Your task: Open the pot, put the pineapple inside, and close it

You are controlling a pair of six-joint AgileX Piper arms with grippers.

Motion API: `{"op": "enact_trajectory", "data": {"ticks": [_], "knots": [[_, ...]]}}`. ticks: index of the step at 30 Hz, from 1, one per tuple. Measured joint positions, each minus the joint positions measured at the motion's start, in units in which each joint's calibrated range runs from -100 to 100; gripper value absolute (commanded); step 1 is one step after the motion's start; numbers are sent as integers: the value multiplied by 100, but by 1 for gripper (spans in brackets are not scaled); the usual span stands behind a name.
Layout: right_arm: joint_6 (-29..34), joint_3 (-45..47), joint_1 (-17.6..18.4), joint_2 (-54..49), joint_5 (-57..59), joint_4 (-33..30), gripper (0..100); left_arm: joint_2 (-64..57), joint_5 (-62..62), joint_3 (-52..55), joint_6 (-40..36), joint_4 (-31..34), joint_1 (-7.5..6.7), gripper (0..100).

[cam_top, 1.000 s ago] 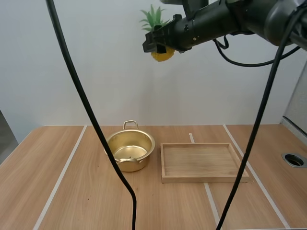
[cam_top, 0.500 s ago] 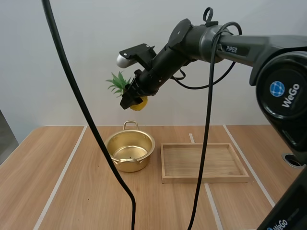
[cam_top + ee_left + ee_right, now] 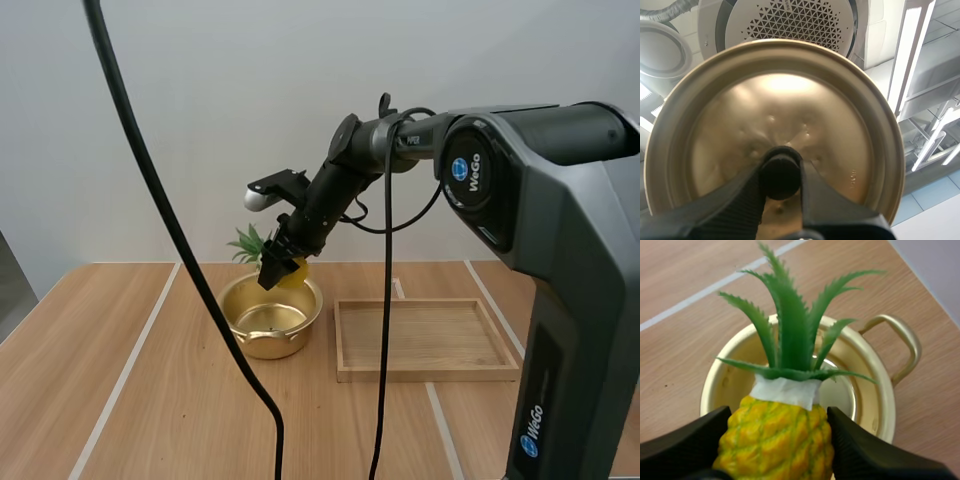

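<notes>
The gold pot stands open on the table, left of the wooden tray. My right gripper hangs just above the pot's far rim, shut on a yellow pineapple whose green leaves stick out to the left. In the right wrist view the pineapple sits between the two black fingers, its crown pointing over the open pot. In the left wrist view my left gripper pinches the black knob of the gold lid, held up with its top side facing the camera.
A shallow wooden tray lies right of the pot. White lines cross the wooden tabletop. A round grommet hole sits behind my right arm's base at the far right.
My right arm has swung down and to the left with the pineapple, from high above the table to just over the pot's rim. The pot and tray have not moved.
</notes>
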Motion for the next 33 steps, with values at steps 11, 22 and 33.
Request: {"op": "enact_trajectory", "data": {"ticks": [11,22,33], "knots": [[-69,0,16,745,49,-49,0,0,56,0,0,-1,0,0],[-123,-27,34,1058,68,-46,0,0,268,0,0,-1,0,0],[159,-53,40,1058,-14,-35,45,0,268,0,0,-1,0,0]]}}
